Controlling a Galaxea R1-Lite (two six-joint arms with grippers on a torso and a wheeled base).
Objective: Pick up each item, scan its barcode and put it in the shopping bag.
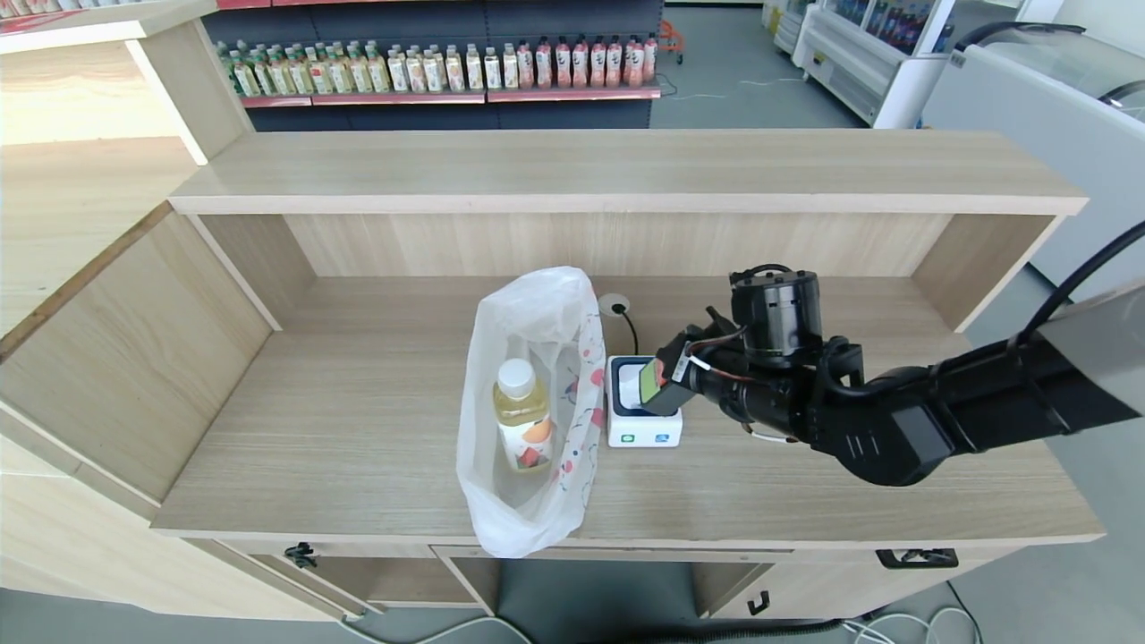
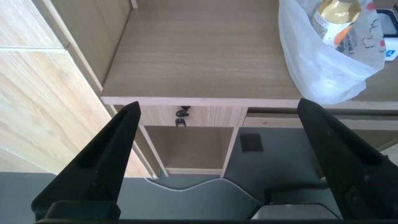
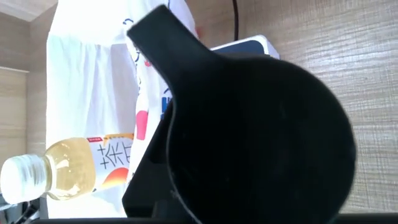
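My right gripper (image 1: 673, 380) is shut on a small dark green item (image 1: 660, 388) with a red end, held just above the white barcode scanner (image 1: 644, 427) on the counter. In the right wrist view a dark rounded mass (image 3: 261, 137) sits close to the lens, with the scanner (image 3: 249, 45) behind it. Left of the scanner stands the white shopping bag (image 1: 537, 313) with a yellow tea bottle (image 1: 521, 411) upright inside; both the bag (image 3: 87, 68) and the bottle (image 3: 62, 168) are in the right wrist view too. My left gripper (image 2: 217, 155) hangs open higher than the counter's front edge, holding nothing.
The wooden counter (image 1: 358, 402) has a raised back shelf (image 1: 626, 170) and side walls. A black cable (image 1: 629, 326) runs from a hole behind the scanner. Under the front edge are cabinet doors with a key (image 2: 181, 116). Shelves of drinks (image 1: 429, 67) stand far behind.
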